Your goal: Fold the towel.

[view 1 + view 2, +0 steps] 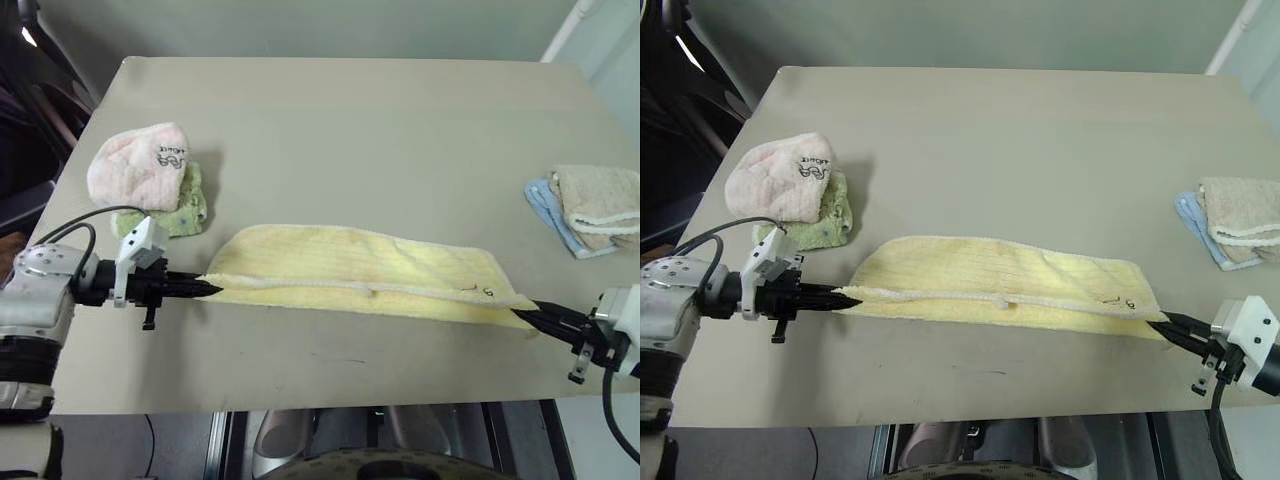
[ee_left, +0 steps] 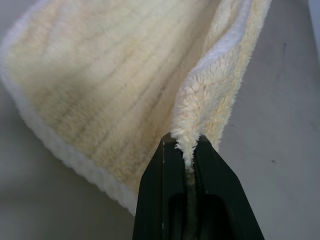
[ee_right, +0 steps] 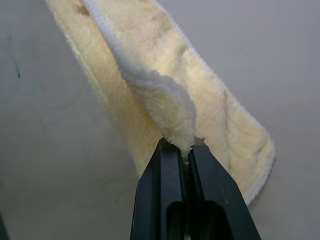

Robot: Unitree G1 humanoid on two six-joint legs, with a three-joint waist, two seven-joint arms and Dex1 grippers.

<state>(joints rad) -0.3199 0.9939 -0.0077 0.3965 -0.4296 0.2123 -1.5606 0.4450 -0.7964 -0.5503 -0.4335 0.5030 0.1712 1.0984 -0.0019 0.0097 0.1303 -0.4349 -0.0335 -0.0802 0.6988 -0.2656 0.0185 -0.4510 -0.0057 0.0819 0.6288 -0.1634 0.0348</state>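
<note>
Grippers pinch the towel [image 1: 350, 275] at opposite ends, the left gripper [image 1: 208, 288] at nine o'clock and the right gripper [image 1: 528, 311] at four o'clock, jaws clamped on fabric. It lies folded lengthwise near the table's [image 1: 350, 130] front edge; a pink towel [image 1: 138, 165] sits at ten o'clock, a beige towel [image 1: 600, 205] at two.

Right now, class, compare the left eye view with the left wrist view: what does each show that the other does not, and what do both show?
Left eye view alone: the right claw shut on the towel's other end, the pink towel on a green cloth, and the beige towel on a blue cloth.
Left wrist view alone: towel pile squeezed between the black fingers.
Both: the left claw gripping the yellow towel on the table.
</note>
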